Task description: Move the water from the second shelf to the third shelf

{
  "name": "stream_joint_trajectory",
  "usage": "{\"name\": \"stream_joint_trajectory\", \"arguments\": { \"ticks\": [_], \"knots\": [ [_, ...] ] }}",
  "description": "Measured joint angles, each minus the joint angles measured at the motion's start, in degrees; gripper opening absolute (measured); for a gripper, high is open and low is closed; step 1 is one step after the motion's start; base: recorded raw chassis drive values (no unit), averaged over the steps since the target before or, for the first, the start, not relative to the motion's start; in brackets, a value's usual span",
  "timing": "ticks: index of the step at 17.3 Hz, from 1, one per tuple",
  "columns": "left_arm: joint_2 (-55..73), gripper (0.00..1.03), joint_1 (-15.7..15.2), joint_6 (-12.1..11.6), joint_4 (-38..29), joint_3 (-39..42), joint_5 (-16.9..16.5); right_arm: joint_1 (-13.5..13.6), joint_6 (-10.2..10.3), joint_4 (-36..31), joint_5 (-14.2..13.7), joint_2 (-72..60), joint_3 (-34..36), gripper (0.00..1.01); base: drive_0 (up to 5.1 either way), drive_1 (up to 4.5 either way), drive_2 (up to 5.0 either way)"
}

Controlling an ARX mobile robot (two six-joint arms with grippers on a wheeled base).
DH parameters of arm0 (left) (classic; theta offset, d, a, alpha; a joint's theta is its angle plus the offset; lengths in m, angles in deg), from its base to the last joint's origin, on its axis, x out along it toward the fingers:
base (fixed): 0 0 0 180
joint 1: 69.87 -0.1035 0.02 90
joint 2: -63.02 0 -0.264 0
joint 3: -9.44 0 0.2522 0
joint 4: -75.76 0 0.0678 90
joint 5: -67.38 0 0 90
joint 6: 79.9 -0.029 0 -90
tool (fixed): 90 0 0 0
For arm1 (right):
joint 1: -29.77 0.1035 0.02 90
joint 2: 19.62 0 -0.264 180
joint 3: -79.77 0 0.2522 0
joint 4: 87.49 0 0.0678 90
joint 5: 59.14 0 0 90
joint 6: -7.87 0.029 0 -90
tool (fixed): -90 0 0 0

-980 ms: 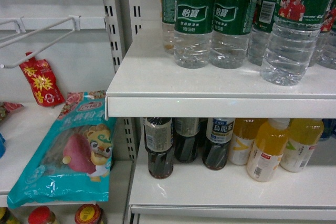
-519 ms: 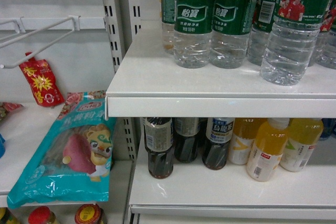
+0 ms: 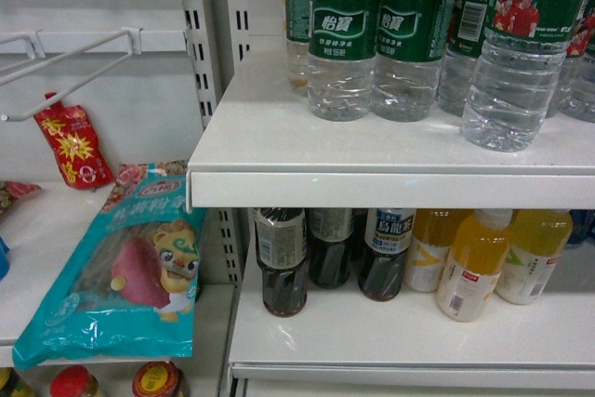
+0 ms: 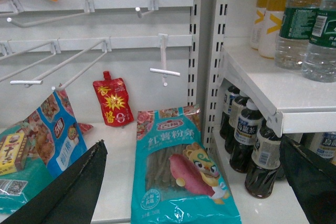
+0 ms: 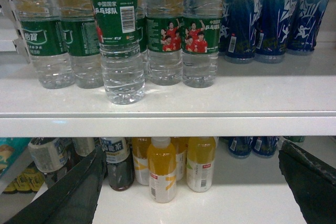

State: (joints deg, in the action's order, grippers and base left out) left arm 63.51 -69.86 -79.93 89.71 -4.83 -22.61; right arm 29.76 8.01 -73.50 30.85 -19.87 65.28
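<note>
1. Nearest the right wrist camera, the right gripper (image 5: 191, 182) is sitting with its dark fingers (image 5: 68, 192) spread wide apart, holding nothing, level with the lower shelf (image 5: 220, 203).
2. Left gripper (image 4: 189, 182) is likewise gaping open, empty, fingers (image 4: 73, 187) framing a teal sweet-potato noodle bag (image 4: 178, 177) lying on the side shelf.
3. To the right of that, yellow juice bottles (image 5: 161, 169) and dark drink bottles (image 3: 284, 262) are standing on the lower shelf.
4. Above, the water (image 5: 122, 40) is standing upright on the white upper shelf (image 5: 236, 100), forward of its row, near the front lip, nothing touching its cap end that I can see.
5. Its green label is showing a barcode and white Chinese text in the right wrist view; in the head view, red-shirted players are facing out (image 3: 521, 53).
6. Farther back, more green-label water bottles (image 5: 181, 30) are lining up, with blue bottles (image 5: 273, 19) to their right.
7. Left of centre in the left wrist view, a red pouch (image 4: 113, 102) is hanging against the back panel under white peg hooks (image 4: 79, 64).
</note>
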Motion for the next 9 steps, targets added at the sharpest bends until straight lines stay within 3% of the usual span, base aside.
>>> {"name": "stream_joint_trajectory", "arguments": {
  "ticks": [9],
  "knots": [
    [0.0, 0.98, 0.0, 0.0, -0.2, 0.0, 0.0, 0.0, 0.0, -0.1, -0.1, 0.0, 0.0, 0.98, 0.0, 0.00, 0.0]
  ]
}}
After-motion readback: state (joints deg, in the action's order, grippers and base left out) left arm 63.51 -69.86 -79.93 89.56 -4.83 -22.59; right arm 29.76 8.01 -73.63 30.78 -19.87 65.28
